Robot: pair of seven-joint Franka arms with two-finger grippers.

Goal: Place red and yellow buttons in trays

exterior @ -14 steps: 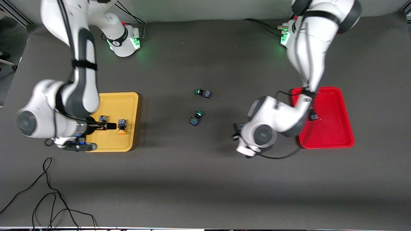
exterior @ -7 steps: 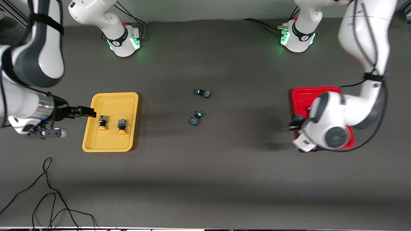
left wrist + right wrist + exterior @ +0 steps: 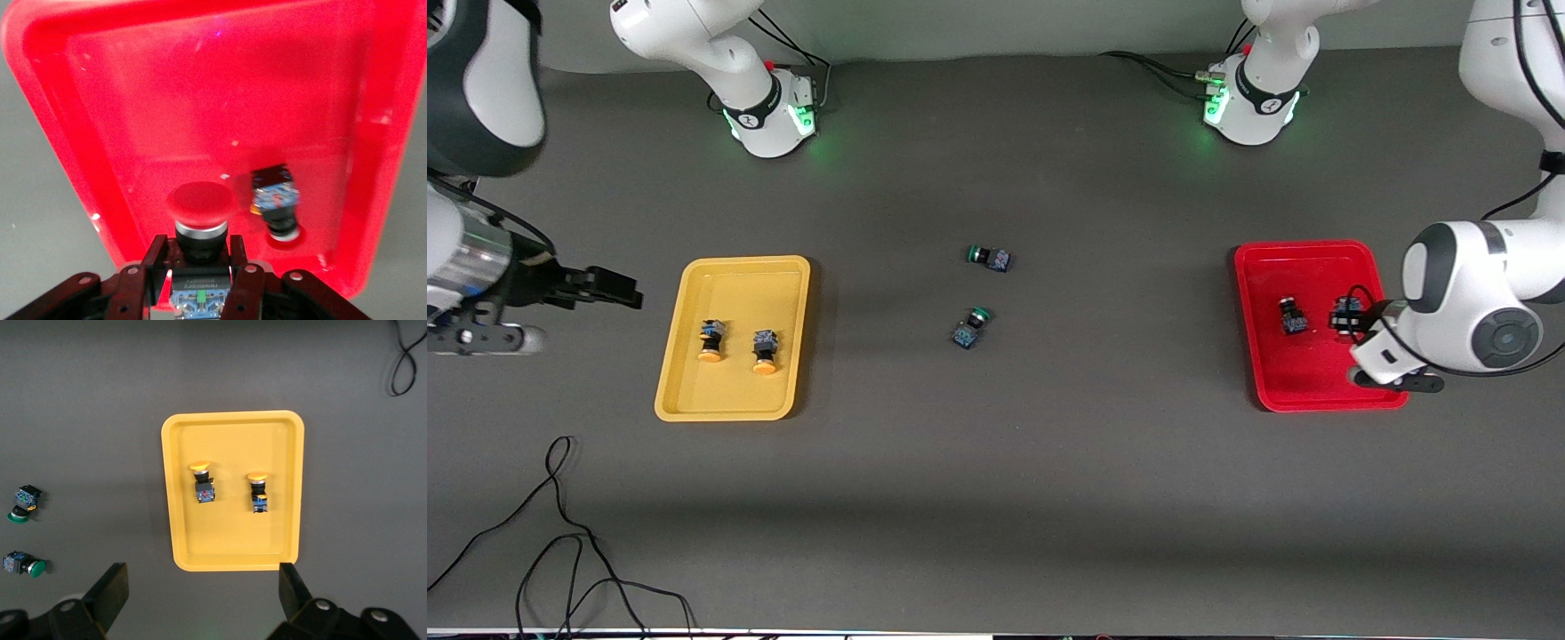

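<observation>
The red tray (image 3: 1316, 391) lies toward the left arm's end of the table. One red button (image 3: 1291, 317) lies in it. My left gripper (image 3: 1356, 322) is shut on a second red button (image 3: 1343, 315) low over that tray. In the left wrist view my fingers (image 3: 247, 283) clamp its dark body, its red cap (image 3: 200, 205) points ahead, and the lying button (image 3: 275, 199) is beside it on the tray (image 3: 60, 127). The yellow tray (image 3: 734, 391) holds two yellow buttons (image 3: 711, 340) (image 3: 764, 350). My right gripper (image 3: 618, 293) is open and empty, off the tray's edge at the right arm's end.
Two green-capped switches (image 3: 989, 258) (image 3: 971, 326) lie mid-table; the right wrist view shows them too (image 3: 21, 503) (image 3: 23, 565), with the yellow tray (image 3: 233, 543) and both yellow buttons (image 3: 202, 480) (image 3: 258, 492). A black cable (image 3: 560, 533) lies near the front camera.
My left arm swung from mid-table over the red tray, carrying a red button. My right gripper pulled back from the yellow tray toward the right arm's end, leaving both yellow buttons in it.
</observation>
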